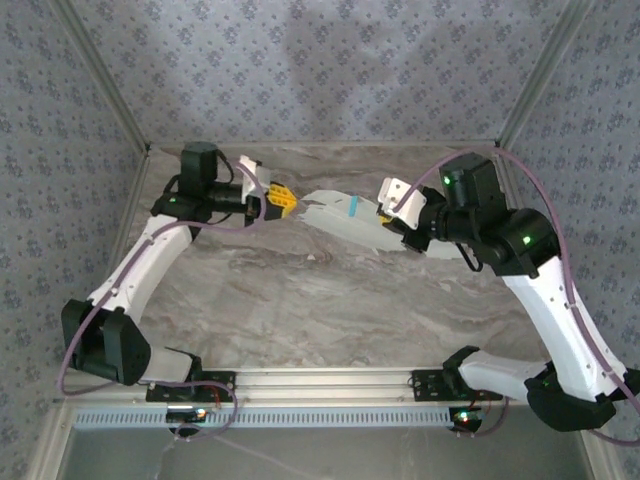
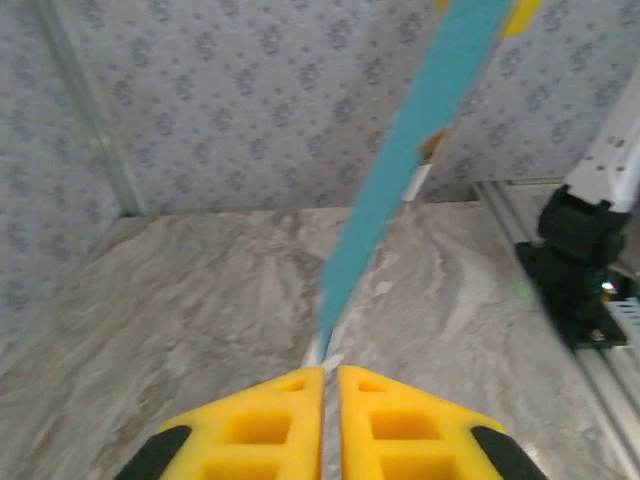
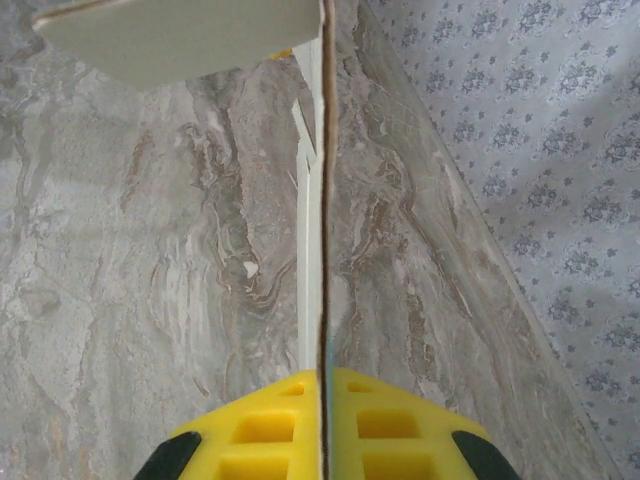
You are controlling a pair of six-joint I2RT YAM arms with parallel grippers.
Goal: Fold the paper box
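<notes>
Top external, tabletop: We see a grey marbled tabletop (image 1: 300, 300) enclosed by patterned walls (image 1: 300, 70), with both arms reaching toward its far edge.
Top external, paper box: The paper box (image 1: 335, 215) stretches as a pale sheet between the two grippers. It is over the far half of the tabletop, near the middle of the far edge. A small light blue patch shows on it.
Top external, left gripper: The left gripper (image 1: 281, 200) is just short of the sheet's left end, toward the far left corner.
Top external, right gripper: The right gripper (image 1: 385, 216) meets the sheet's right end, toward the far right corner.
Left wrist, left gripper: The left gripper (image 2: 328, 375) has its yellow fingers (image 2: 270, 420) nearly shut, just short of the cardboard's edge.
Left wrist, paper box: The paper box (image 2: 400, 180) rises from just beyond the fingertips as a light blue band, slanting up to the right above the tabletop (image 2: 180, 300).
Right wrist, right gripper: The right gripper (image 3: 323, 378) is clamped on the sheet, one yellow finger (image 3: 260, 430) on each side.
Right wrist, paper box: We see the paper box (image 3: 324, 200) edge-on as a thin line running straight away from the fingers. A pale beige flap (image 3: 180, 35) spreads left at the top, above the tabletop (image 3: 120, 250).
</notes>
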